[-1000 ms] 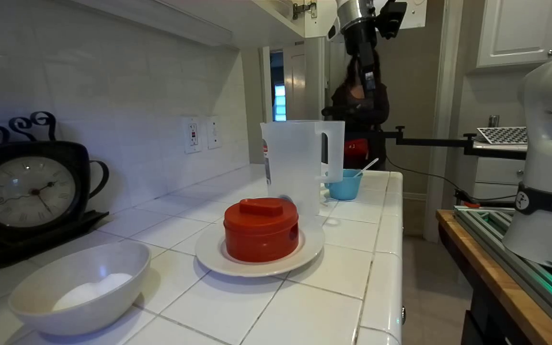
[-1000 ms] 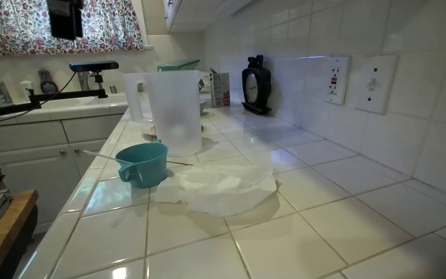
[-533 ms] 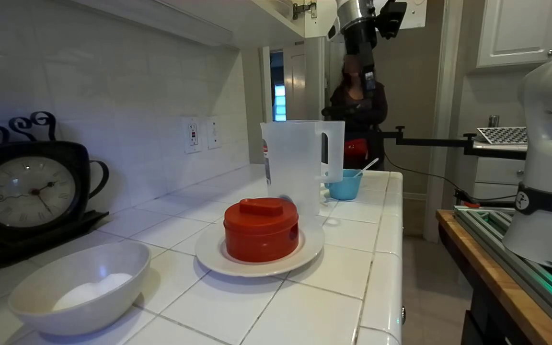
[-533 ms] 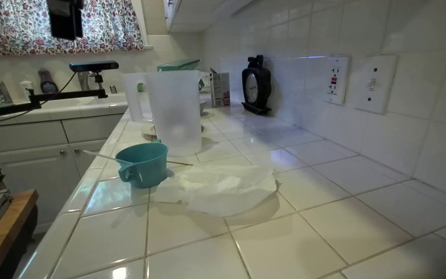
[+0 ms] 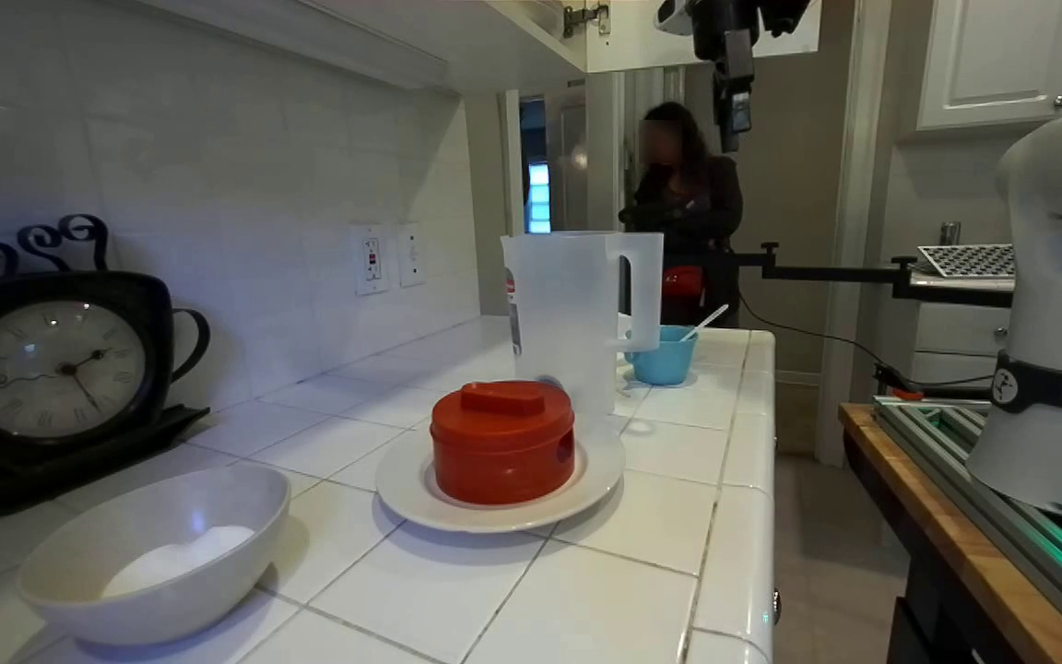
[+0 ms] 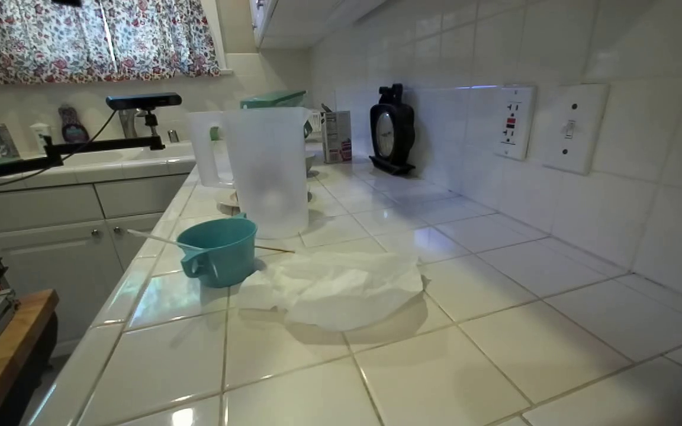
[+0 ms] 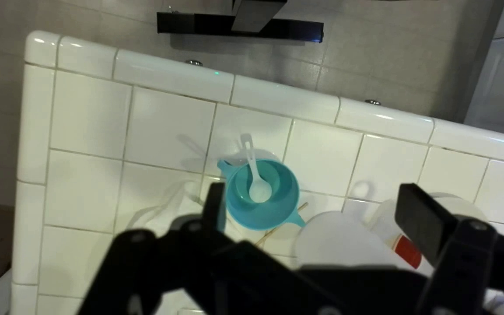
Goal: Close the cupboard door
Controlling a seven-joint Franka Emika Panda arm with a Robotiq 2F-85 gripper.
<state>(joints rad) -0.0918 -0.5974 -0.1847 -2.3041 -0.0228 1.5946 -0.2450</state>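
The cupboard door (image 5: 631,39) is a cream-white panel at the top of an exterior view. It stands open, swung out from the wall cabinet (image 5: 494,46) on a metal hinge (image 5: 584,18). My gripper (image 5: 734,115) hangs in front of the door in that view, with its fingers pointing down below the door's lower edge. I cannot tell whether it touches the door. In the wrist view the gripper (image 7: 313,192) has its fingers wide apart with nothing between them, high above the counter. The door does not show in the wrist view.
Below are a frosted pitcher (image 5: 568,314), a blue cup (image 7: 263,214) with a spoon, and a red container (image 5: 503,452) on a plate. A bowl (image 5: 162,563) and a black clock (image 5: 61,369) stand nearer. A camera bar (image 5: 835,274) crosses beside the counter. A person (image 5: 688,198) stands behind.
My gripper has moved up and to the right in an exterior view, uncovering more of the door. In an exterior view it has risen almost out of the frame. The door has not visibly moved.
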